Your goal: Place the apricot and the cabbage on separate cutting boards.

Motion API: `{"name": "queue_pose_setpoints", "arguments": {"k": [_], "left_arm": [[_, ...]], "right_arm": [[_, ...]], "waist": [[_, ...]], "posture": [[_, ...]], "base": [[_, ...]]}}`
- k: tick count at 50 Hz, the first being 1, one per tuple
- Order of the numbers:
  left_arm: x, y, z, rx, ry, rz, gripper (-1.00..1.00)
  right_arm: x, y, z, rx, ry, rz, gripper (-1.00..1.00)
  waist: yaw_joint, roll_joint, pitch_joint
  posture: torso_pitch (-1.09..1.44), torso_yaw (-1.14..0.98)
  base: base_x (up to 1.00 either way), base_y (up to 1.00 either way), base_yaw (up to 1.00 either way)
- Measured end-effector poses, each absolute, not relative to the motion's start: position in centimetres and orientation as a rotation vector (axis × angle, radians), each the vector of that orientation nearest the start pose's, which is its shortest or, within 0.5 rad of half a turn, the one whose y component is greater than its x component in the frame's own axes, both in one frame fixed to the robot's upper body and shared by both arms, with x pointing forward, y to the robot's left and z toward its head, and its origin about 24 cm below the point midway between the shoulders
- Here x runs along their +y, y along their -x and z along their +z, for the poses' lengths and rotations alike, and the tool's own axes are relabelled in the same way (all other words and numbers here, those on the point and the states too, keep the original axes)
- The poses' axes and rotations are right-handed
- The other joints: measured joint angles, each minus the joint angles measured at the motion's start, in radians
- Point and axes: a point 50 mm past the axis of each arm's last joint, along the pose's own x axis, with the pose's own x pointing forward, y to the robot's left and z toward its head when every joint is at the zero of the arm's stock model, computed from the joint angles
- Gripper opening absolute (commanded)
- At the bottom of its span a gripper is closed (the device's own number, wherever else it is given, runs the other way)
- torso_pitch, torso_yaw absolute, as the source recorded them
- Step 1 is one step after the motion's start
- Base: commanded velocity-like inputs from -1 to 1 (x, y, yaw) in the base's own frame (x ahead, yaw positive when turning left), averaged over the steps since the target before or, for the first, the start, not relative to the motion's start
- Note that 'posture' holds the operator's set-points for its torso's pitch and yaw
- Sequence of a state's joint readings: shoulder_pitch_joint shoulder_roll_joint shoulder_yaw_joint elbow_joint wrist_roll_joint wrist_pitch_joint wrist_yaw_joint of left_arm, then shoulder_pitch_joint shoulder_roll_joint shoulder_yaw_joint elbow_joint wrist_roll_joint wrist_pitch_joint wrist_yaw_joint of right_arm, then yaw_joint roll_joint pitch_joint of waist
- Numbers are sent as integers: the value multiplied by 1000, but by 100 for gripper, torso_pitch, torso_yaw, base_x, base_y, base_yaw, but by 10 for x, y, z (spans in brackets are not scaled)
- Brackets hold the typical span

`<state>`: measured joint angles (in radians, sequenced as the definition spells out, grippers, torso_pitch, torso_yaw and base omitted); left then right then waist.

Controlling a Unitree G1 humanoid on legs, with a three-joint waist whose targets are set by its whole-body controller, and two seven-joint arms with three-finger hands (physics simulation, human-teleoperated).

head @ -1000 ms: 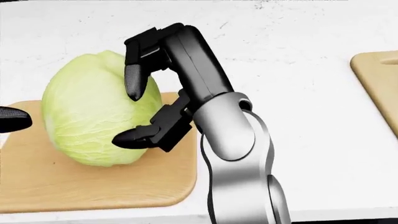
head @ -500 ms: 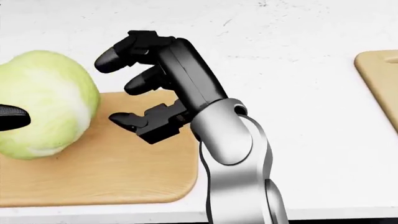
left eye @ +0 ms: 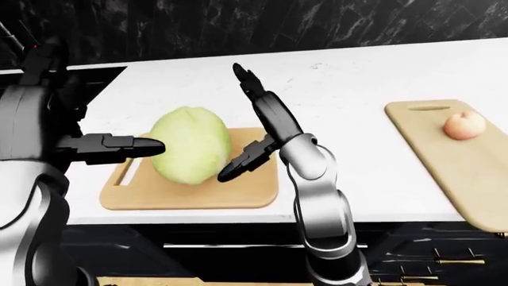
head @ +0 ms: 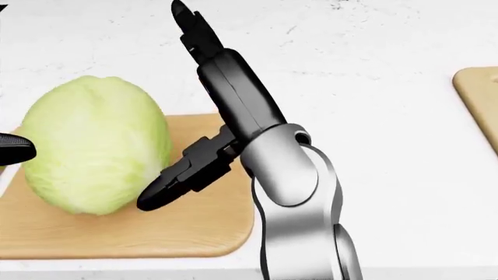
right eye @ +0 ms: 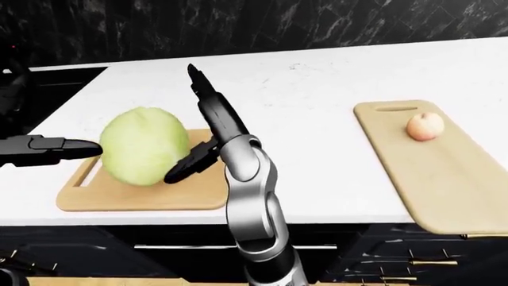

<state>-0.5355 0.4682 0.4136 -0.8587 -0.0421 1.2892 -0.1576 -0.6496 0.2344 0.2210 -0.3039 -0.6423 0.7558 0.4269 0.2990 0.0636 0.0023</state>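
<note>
The pale green cabbage (left eye: 190, 145) rests on the left wooden cutting board (left eye: 246, 193), also seen in the head view (head: 97, 146). My right hand (left eye: 238, 122) is open wide just right of the cabbage. Its upper fingers (head: 194, 29) point up and away, and its thumb (head: 167, 189) lies low near the cabbage's base. My left hand (left eye: 143, 145) reaches in from the left, fingers straight, with its tip against the cabbage's left side. The apricot (left eye: 464, 126) lies on the right cutting board (left eye: 452, 173).
Both boards lie on a white counter (left eye: 349, 89) with a dark marbled wall behind it. The counter's near edge drops to dark cabinets (right eye: 381, 250). A dark area borders the counter at the left (left eye: 95, 83).
My right hand has let go of the cabbage and spread its fingers wide. The cabbage slid left in the head view, then came back right and stands on the board.
</note>
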Motion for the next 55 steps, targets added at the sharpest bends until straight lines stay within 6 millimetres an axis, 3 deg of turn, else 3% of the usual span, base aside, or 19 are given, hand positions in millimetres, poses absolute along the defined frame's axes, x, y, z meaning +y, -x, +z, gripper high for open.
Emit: {"name": "queue_pose_setpoints", "arguments": {"k": [10,24,35,55], "left_arm": [[237,-226,271,-189,-258,236,100],[237,-216,295,-229,-296,244,100],[235,-210,310,-247,-325,247,100],[239,-189,337,-300,-402,275,100]], "right_arm": [[-31,-293,229,-195,398,400,100],[-61,-298,269,-266,350,300,100],[-92,-291,302,-339,300,191,100],[-123,-271,343,-442,296,109,100]], "waist": [[2,-1,2],[6,-1,11],[9,-5,20],[10,-13,41]], "posture": [[0,25],[0,25],[0,25],[0,25]], "base": [[0,0,0],[0,0,0],[0,0,0],[0,0,0]]}}
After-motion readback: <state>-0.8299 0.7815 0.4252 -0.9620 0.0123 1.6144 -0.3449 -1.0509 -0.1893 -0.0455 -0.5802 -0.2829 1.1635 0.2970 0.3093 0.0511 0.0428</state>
